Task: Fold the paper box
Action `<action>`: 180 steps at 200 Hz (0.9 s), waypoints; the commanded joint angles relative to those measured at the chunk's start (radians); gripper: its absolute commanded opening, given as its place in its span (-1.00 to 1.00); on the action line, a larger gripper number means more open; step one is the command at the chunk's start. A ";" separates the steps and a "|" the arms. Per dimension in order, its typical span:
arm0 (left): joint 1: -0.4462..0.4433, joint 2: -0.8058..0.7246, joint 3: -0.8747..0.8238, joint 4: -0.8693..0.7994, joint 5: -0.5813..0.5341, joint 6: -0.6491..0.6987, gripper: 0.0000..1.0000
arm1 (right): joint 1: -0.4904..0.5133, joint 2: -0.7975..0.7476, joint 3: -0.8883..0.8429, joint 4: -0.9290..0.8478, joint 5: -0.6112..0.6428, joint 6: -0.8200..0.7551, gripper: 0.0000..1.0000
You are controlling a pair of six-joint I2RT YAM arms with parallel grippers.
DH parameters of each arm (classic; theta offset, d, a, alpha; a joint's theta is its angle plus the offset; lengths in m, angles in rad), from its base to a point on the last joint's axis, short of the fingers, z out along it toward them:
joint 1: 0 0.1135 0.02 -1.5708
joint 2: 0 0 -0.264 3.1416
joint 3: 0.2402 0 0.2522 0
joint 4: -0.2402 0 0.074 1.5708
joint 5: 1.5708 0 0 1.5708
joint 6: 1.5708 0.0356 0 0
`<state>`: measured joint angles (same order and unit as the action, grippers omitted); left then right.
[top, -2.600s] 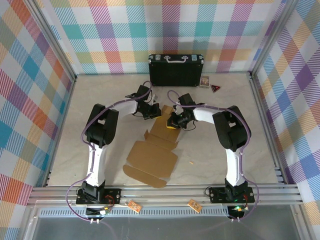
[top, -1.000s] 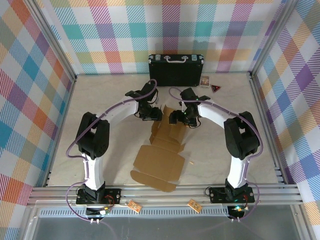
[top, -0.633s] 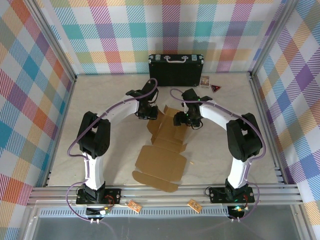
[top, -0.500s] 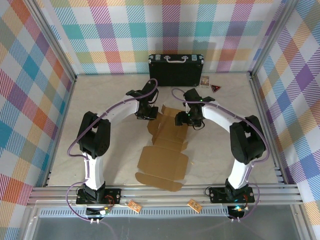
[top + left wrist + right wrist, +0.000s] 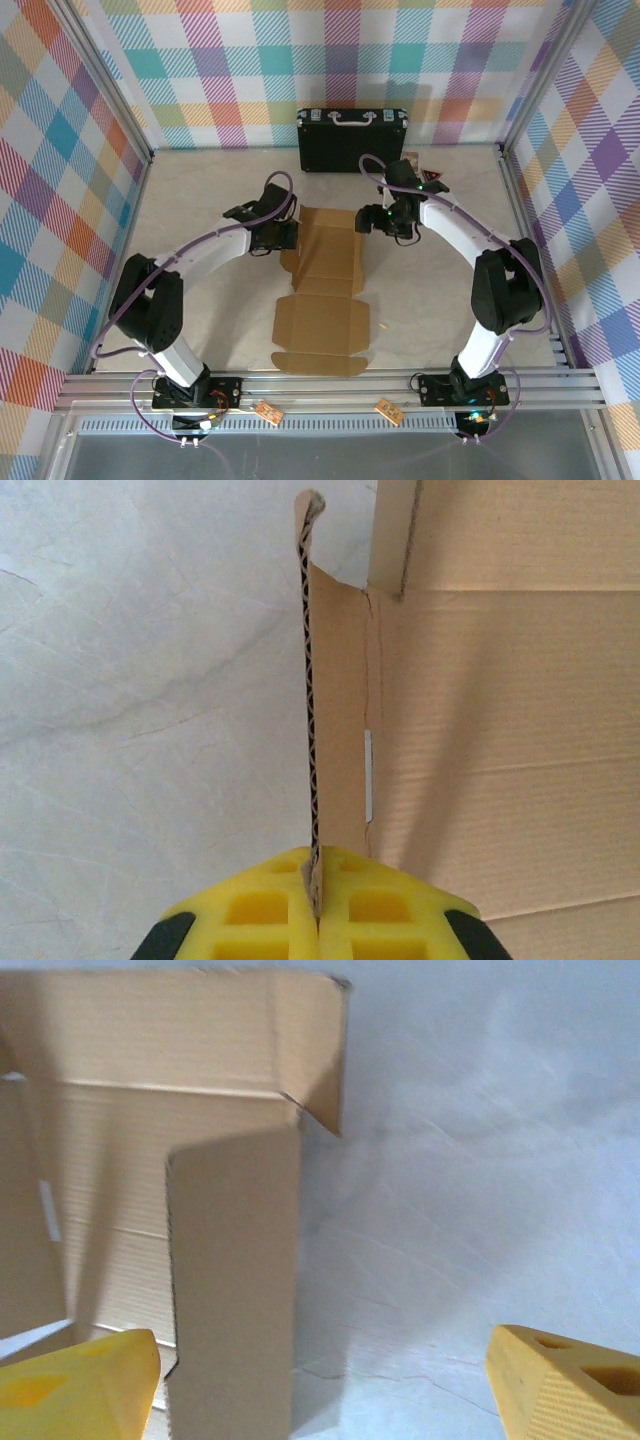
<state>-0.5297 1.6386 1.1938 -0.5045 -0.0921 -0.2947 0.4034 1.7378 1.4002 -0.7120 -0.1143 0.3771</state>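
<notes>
Pale table surface [image 5: 200, 200]: carries all items. Black hard case with silver handle [image 5: 352, 142]: far centre, clear of the work. Brown corrugated cardboard paper box [image 5: 320, 325]: centre of table, mostly flat, far side flaps raised. Left gripper [image 5: 317, 905]: jaws clamped on the upright left flap's edge. Right gripper [image 5: 320, 1380]: jaws wide, right flap standing loose between them.

Risk: the unheld right flap may drop flat. A sideways pull by the left gripper could tear the crease or drag the sheet.

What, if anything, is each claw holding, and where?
The left claw pinches the paper box by a raised side flap's edge; the right claw holds nothing.
</notes>
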 commanded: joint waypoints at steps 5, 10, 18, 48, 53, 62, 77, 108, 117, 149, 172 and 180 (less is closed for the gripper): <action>-0.001 -0.064 -0.068 0.120 -0.028 -0.011 -1.00 | 0.008 0.026 0.071 -0.050 -0.076 -0.027 0.70; 0.000 -0.074 -0.082 0.132 -0.033 -0.012 -1.00 | 0.007 0.038 0.079 -0.058 -0.071 -0.030 0.68; -0.001 -0.086 -0.104 0.151 -0.037 -0.012 -1.00 | 0.008 0.051 0.083 -0.061 -0.068 -0.033 0.64; 0.001 -0.125 -0.175 0.215 -0.040 -0.025 -1.00 | 0.017 0.080 0.083 -0.065 -0.103 -0.033 0.40; -0.001 -0.131 -0.185 0.218 -0.040 -0.028 -1.00 | 0.021 0.080 0.080 -0.065 -0.102 -0.036 0.37; 0.000 -0.143 -0.201 0.257 -0.042 -0.032 -1.00 | 0.024 0.082 0.075 -0.070 -0.091 -0.041 0.32; -0.001 -0.168 -0.231 0.285 -0.047 -0.037 -1.00 | 0.026 0.080 0.065 -0.075 -0.065 -0.045 0.21; 0.000 -0.224 -0.291 0.339 -0.069 -0.043 -1.00 | 0.025 0.081 0.033 -0.077 -0.039 -0.063 -0.06; -0.001 -0.239 -0.306 0.353 -0.072 -0.047 -1.00 | 0.025 0.077 0.020 -0.072 -0.022 -0.067 -0.16; 0.000 -0.278 -0.347 0.384 -0.073 -0.041 -1.00 | 0.000 0.075 -0.017 -0.049 0.015 -0.076 -0.25; 0.000 -0.294 -0.368 0.403 -0.068 -0.036 -1.00 | -0.035 0.095 -0.020 -0.040 -0.004 -0.078 -0.26; 0.000 -0.301 -0.376 0.410 -0.069 -0.037 -1.00 | -0.045 0.100 -0.017 -0.035 -0.017 -0.082 -0.26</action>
<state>-0.5297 1.3773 0.8471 -0.1688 -0.1402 -0.3244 0.3901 1.8210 1.3891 -0.7490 -0.1234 0.3195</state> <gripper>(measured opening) 0.051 0.371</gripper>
